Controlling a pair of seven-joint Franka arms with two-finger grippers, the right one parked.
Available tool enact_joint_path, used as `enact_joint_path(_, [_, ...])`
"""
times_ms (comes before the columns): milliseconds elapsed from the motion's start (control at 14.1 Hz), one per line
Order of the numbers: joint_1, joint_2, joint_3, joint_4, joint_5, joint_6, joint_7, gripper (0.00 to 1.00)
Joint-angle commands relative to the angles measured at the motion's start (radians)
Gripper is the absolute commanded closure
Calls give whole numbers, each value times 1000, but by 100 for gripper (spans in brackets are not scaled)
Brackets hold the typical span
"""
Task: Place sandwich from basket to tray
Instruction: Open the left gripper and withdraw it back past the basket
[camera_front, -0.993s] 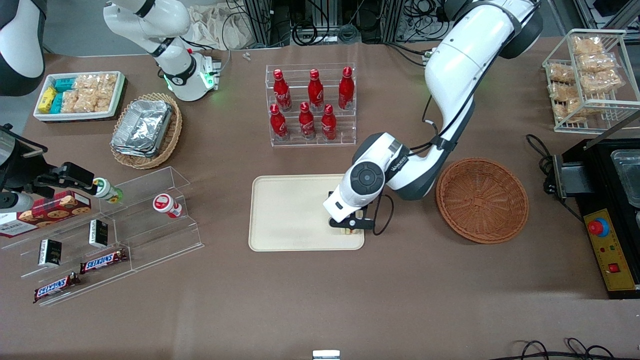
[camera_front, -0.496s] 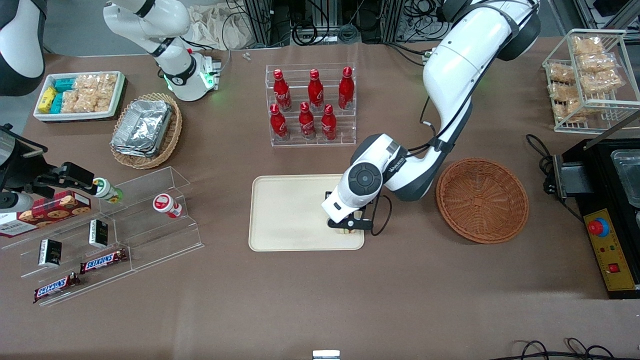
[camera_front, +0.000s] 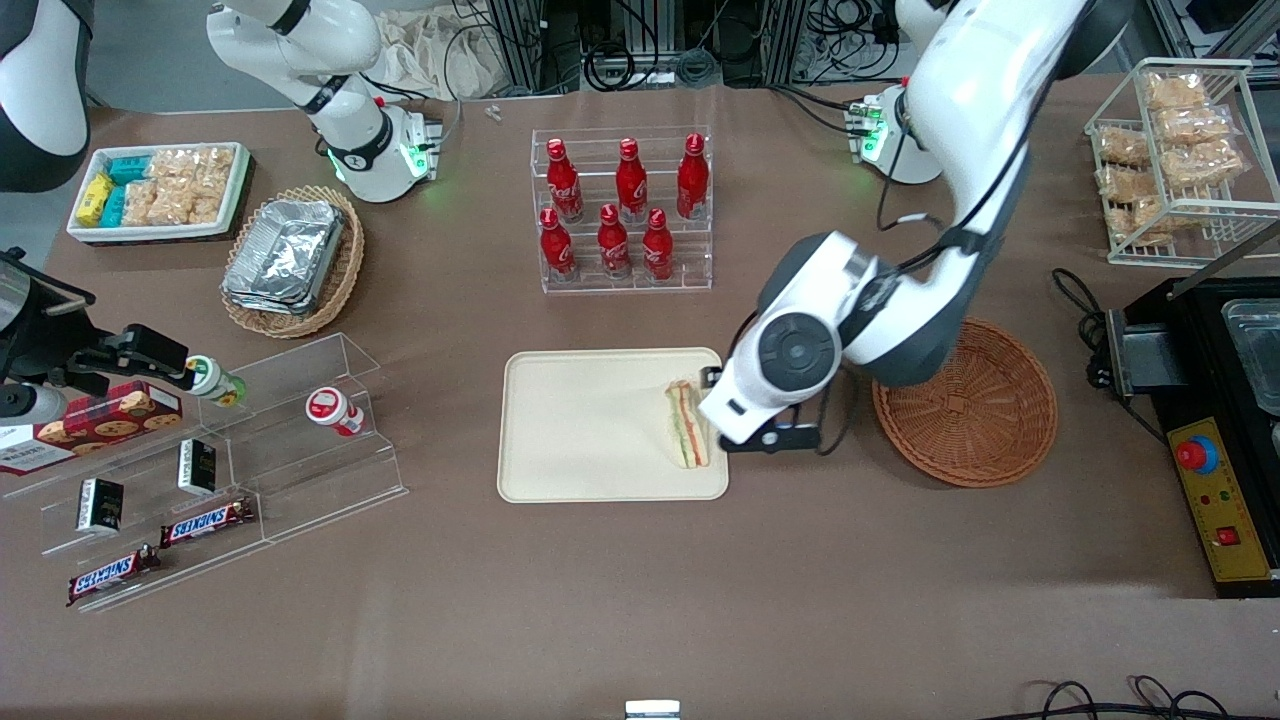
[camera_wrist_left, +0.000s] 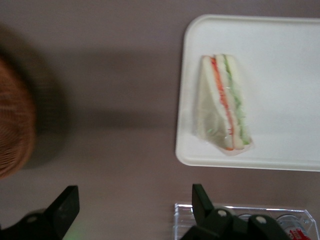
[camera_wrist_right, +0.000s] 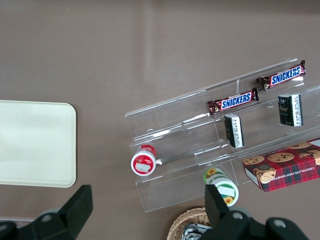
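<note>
My jaws stand spread with nothing between them; in the wrist view the two black fingers (camera_wrist_left: 64, 210) sit wide apart over bare tabletop (camera_front: 640, 600). The gripper (camera_front: 768, 436) hangs above the strip of tabletop between the tray (camera_front: 570, 430) and the round brown basket (camera_front: 965, 402), just beside the tray's edge at the working arm's end. I think it is raised clear of the surface, though the front camera does not show the height well. The sandwich (camera_front: 686, 424) lies on the tray, close to that same edge, with its orange and green filling stripes showing and its point toward the rack of red bottles (camera_front: 622, 212). It touches neither finger. The basket holds nothing I can see. A clear stepped shelf (camera_front: 250, 450) with snack bars sits toward the parked arm's end.
</note>
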Motion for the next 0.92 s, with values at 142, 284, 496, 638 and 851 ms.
enact_joint_path(142, [118,-163,4,-34,32,-164,138,0])
enact_joint_path(284, [175,-192,7,-34,66,-205,286,0])
enact_joint_path(496, [264,-245,7,-34,68,-235,424,0])
enact_joint_path(638, [316,-287,9,-36,83,-247,554,0])
enact_joint_path(851, [393,-308,10,-25,83,-256,634,0])
